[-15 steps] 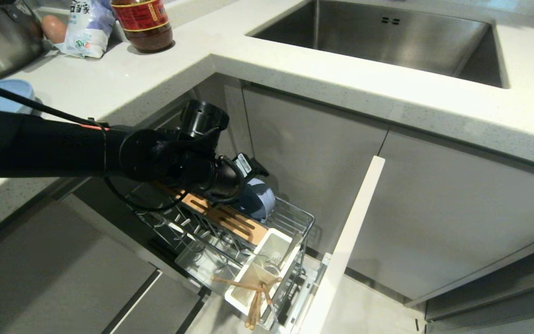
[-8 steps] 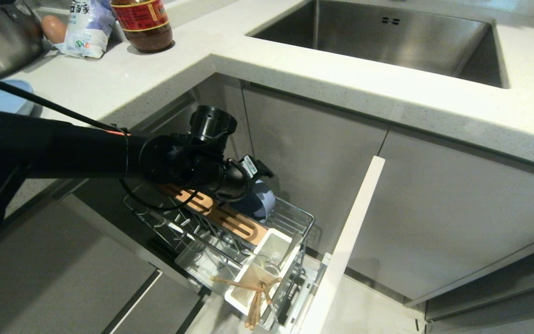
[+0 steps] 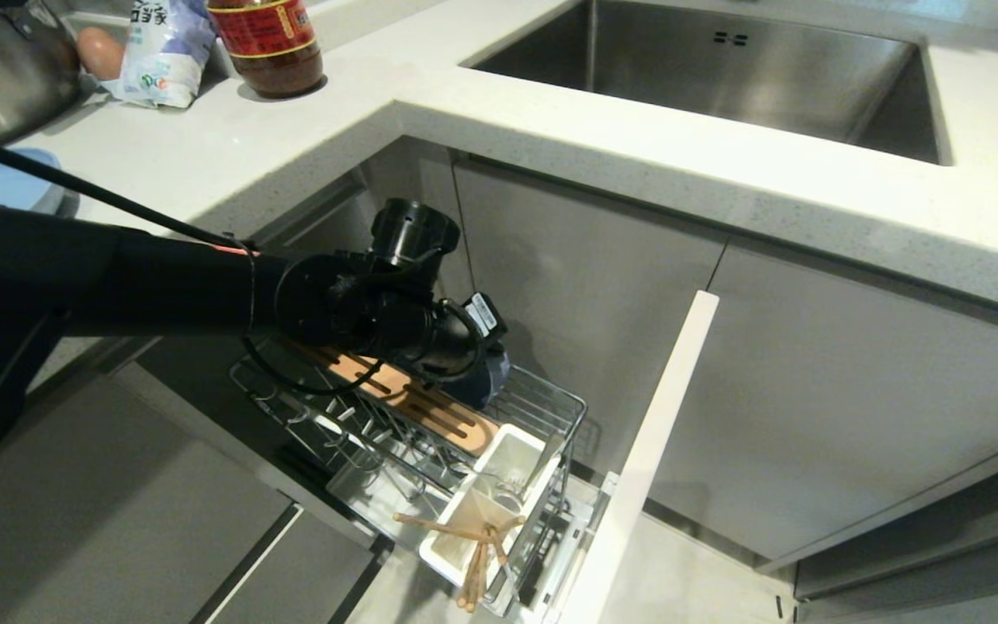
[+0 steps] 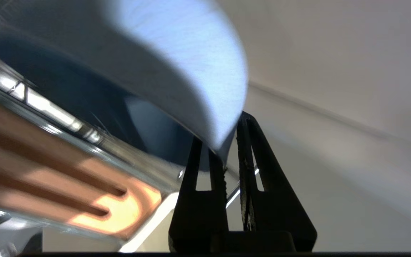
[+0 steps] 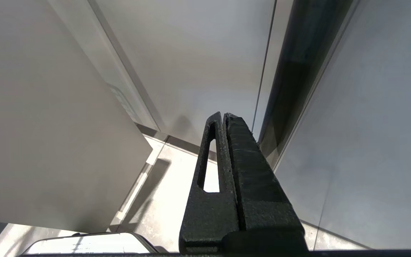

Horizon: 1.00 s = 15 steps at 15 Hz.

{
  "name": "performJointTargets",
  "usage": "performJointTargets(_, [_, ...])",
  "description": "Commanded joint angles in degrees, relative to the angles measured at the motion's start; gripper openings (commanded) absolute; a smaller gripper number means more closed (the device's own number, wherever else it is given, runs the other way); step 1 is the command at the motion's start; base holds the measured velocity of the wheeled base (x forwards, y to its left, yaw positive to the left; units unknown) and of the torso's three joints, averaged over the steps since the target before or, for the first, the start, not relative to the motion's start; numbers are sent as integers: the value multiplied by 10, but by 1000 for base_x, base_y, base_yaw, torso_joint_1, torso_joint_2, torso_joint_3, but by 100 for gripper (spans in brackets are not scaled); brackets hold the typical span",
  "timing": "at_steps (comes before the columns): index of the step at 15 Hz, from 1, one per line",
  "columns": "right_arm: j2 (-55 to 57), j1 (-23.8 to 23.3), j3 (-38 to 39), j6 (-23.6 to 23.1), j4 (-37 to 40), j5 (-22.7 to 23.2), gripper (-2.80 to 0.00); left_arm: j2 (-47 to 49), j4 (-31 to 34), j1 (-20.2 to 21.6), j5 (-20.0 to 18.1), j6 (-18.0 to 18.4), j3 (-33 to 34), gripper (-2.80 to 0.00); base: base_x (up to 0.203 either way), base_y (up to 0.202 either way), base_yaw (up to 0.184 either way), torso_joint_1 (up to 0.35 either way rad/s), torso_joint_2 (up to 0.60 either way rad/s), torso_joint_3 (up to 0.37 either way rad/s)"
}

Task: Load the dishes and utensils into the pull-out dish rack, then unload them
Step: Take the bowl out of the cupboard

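The white worktop (image 3: 482, 113) wraps a corner, holding the steel sink (image 3: 724, 78). Below it, the left gripper (image 4: 231, 142) clamps the bowl (image 4: 191, 64) rim over the dish rack (image 3: 542, 407). The right gripper (image 5: 223, 117) rests pressed together

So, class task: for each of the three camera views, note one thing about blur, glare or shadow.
Left wrist view: the pale blue bowl and the wire rack smear with blur, while the left end effector, clamped on the bowl's rim, stays sharper.
Head view: the white countertop is bright, the space under it shadowed.
Right wrist view: glare whitens the floor behind the shut right end effector.
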Motion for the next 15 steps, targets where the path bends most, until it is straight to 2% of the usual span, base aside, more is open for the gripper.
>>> performJointTargets(1, [-2, 0, 0, 0, 0, 0, -280, -6, 1, 0, 2, -4, -1, -280, 0, 0, 0, 0, 0, 0])
performJointTargets(8, [-2, 0, 0, 0, 0, 0, -280, -60, 17, -13, 1, -18, -1, -280, 0, 0, 0, 0, 0, 0])
performJointTargets(15, [-2, 0, 0, 0, 0, 0, -280, -174, 17, -55, 3, -18, -43, -280, 0, 0, 0, 0, 0, 0])
